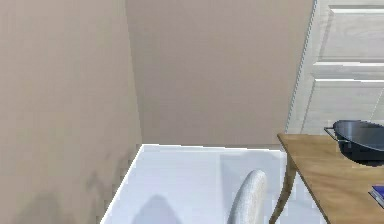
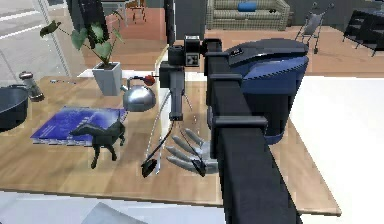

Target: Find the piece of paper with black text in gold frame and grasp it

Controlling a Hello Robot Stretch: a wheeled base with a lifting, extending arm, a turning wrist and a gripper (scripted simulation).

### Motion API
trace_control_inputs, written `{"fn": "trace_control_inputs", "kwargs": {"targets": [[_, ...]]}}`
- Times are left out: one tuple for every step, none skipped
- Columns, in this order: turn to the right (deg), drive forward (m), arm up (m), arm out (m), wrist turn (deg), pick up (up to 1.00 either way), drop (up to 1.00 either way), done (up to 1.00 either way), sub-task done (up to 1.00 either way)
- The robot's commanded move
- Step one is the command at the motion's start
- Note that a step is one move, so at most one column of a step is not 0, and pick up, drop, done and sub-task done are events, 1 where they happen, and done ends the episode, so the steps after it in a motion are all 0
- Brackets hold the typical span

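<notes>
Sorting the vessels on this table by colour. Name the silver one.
The rounded kettle beside the white plant pot. It alone is shiny silver; the pan is dark, the big container blue.

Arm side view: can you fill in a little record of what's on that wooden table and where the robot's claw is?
Surface: wooden table
Left edge: dark pan
Back: potted plant, silver kettle
Middle: blue book, dark horse statue
Right: blue and black box
Claw: gripper right of the horse statue in the picture; it holds nothing
</notes>
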Motion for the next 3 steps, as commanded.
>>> {"fn": "trace_control_inputs", "kwargs": {"targets": [[0.0, 0.00, 0.00, 0.00, 45.0, 0.00, 0.00, 0.00, 0.00], [0.0, 0.00, 0.00, 0.00, 45.0, 0.00, 0.00, 0.00, 0.00], [0.0, 0.00, 0.00, 0.00, 45.0, 0.00, 0.00, 0.00, 0.00]]}}
